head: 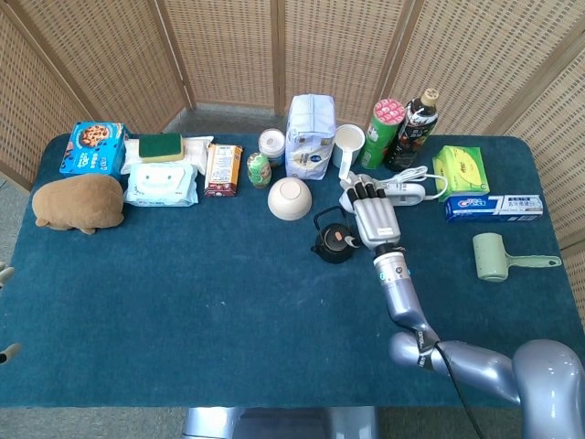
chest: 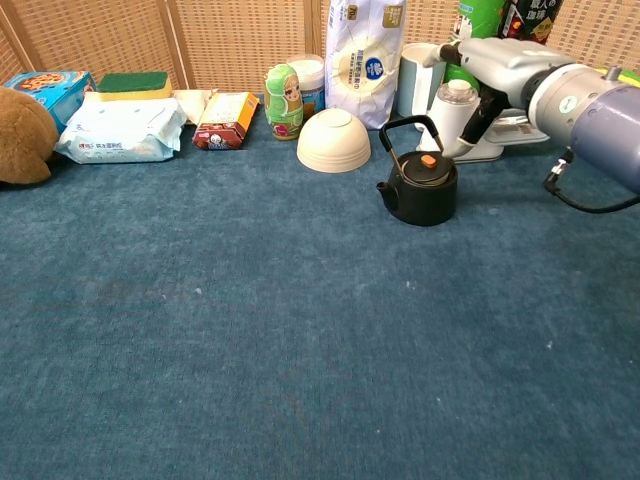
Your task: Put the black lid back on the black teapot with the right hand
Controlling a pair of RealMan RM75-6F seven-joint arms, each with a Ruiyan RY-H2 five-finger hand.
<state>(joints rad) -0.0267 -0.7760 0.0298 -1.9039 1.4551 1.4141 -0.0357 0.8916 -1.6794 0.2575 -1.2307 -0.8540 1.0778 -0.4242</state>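
Note:
The black teapot (head: 333, 241) (chest: 420, 186) stands mid-table with its handle upright. The black lid (head: 336, 237) (chest: 427, 166), with an orange knob, sits on the pot's mouth. My right hand (head: 373, 219) (chest: 497, 66) hovers just right of the pot and above it. Its fingers are stretched out flat toward the back and hold nothing; in the chest view the thumb hangs down, its tip right at the lid's edge. Of my left hand only small bits (head: 4, 273) show at the table's left edge.
A white bowl (head: 290, 198) (chest: 334, 140) lies upside down left of the pot. A white SUPOR appliance (chest: 455, 122) with its cord stands right behind, under the hand. Bag, cup, can and bottle line the back; a toothpaste box (head: 494, 208) and lint roller (head: 498, 256) lie to the right.

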